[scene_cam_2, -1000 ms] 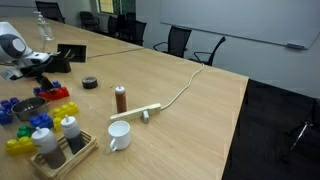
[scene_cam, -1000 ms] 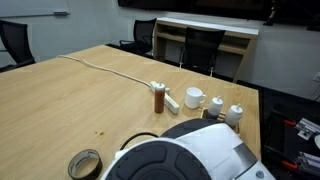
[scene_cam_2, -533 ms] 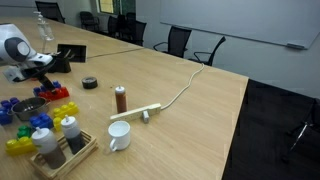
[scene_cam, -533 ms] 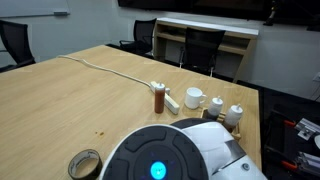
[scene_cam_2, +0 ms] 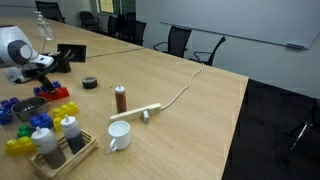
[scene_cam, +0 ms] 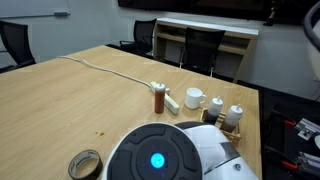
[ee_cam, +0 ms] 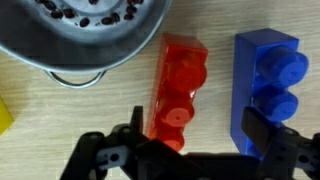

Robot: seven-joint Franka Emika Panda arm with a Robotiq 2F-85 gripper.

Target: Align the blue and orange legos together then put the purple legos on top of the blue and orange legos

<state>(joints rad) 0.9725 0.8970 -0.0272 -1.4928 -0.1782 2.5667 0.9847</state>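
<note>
Counter (ee_cam: 90, 110): pale wood, carries all items.
Metal bowl (ee_cam: 80, 35): top of wrist view, just beside the orange lego's far end.
End effector (ee_cam: 195, 135): jaws spread, holding nothing.
Blue lego (ee_cam: 270, 70): parallel to the orange one, bare strip between, one finger in front.
Orange lego (ee_cam: 180, 80): between the fingers, long axis pointing away from the wrist, crosswise to their closing line.

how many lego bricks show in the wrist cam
2 for sure: an orange brick beside the metal bowl, and a blue brick to its right. A yellow sliver at the left edge may be a third.
</note>
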